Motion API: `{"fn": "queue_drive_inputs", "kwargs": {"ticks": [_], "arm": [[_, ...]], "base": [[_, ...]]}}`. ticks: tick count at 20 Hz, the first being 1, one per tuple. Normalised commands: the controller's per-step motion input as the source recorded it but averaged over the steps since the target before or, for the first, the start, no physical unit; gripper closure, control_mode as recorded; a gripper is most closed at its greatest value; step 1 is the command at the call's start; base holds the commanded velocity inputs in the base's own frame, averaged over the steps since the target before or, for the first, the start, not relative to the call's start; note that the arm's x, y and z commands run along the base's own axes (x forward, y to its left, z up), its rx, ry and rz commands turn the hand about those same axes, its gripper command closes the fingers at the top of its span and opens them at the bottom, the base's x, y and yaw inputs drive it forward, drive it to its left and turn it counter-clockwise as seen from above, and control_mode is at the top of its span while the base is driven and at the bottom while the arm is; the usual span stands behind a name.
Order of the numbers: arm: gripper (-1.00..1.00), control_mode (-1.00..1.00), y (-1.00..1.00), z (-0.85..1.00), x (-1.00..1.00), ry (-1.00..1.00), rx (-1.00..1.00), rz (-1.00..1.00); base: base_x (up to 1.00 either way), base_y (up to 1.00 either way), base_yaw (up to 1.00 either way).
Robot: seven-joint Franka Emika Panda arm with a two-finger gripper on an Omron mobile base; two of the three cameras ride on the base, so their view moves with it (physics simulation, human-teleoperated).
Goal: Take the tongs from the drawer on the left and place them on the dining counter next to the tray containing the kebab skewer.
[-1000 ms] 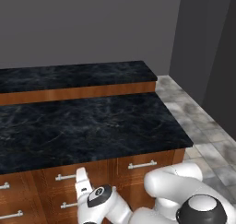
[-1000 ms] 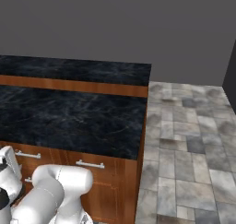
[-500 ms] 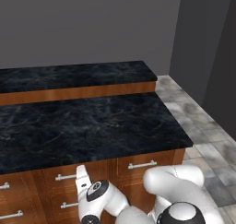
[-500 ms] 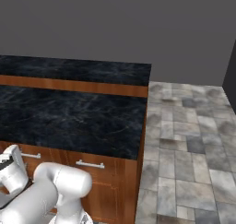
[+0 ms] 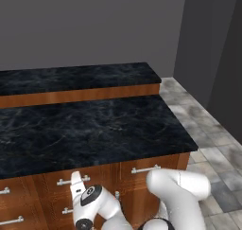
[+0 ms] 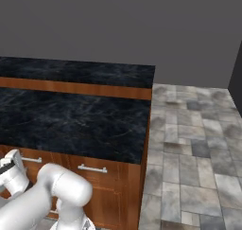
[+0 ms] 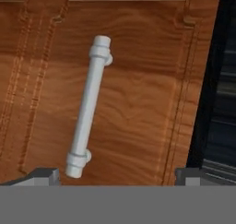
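The drawer handle lies just ahead of the wide-open tool.

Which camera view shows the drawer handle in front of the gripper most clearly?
The hand view shows it best: the silver bar handle lies close and whole on the drawer front, ahead of the open gripper. In the left base view the handle is small and partly behind the arm. The right base view shows a small piece.
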Motion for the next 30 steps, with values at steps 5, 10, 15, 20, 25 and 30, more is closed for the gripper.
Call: {"fn": "queue_drive_inputs", "kwargs": {"ticks": [5, 10, 15, 20, 25, 30], "arm": [[-1.0, -1.0, 0.36, -0.46, 0.27, 0.01, 0.0, 0.0], [-1.0, -1.0, 0.2, -0.37, 0.4, 0.0, 0.0, 0.0], [-1.0, -1.0, 0.02, -0.06, 0.41, 0.0, 0.0, 0.0], [-1.0, -1.0, 0.02, -0.08, 0.4, 0.0, 0.0, 0.0], [-1.0, -1.0, 0.09, -0.34, 0.31, 0.02, -0.03, 0.0], [-1.0, -1.0, 0.08, -0.39, 0.06, 0.08, -0.09, 0.0]], "base": [[0.0, 0.0, 0.0], [0.0, 0.0, 0.0], [0.0, 0.0, 0.0], [0.0, 0.0, 0.0], [0.0, 0.0, 0.0], [0.0, 0.0, 0.0]]}}
